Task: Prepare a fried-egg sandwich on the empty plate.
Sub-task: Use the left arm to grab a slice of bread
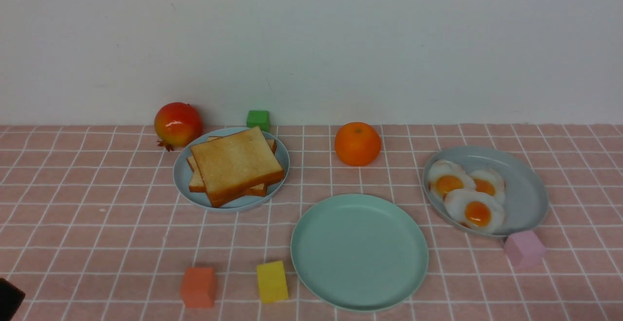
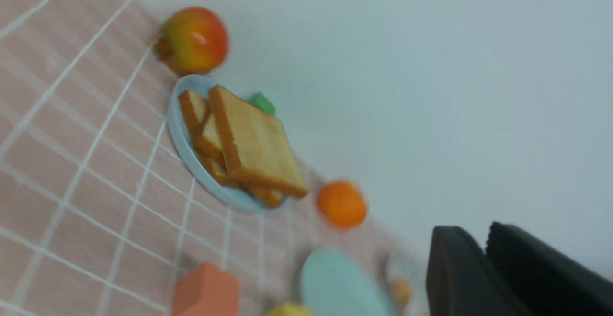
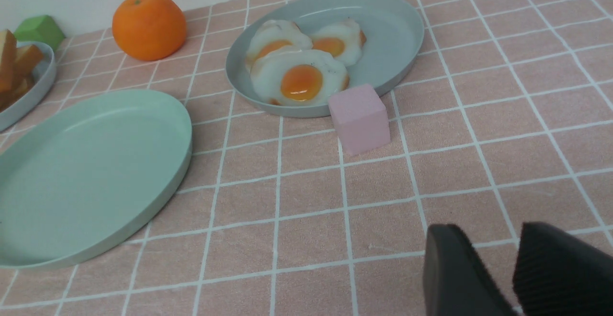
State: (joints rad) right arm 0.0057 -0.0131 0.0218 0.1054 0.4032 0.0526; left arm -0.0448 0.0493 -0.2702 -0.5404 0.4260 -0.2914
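Toast (image 1: 236,165) and fried eggs (image 1: 465,194) are staged flanking the mint-green plate (image 1: 360,250) for assembly; left pincer (image 2: 481,239) is held almost closed, right pincer (image 3: 498,244) narrow.

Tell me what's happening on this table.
No sandwich is started yet. The round mint-green plate is bare, the square golden-brown toast slices sit stacked on the pale blue plate, and three white fried eggs with orange yolks lie on the grey-blue plate. The left jaws and right jaws are away from the food and hold nothing.
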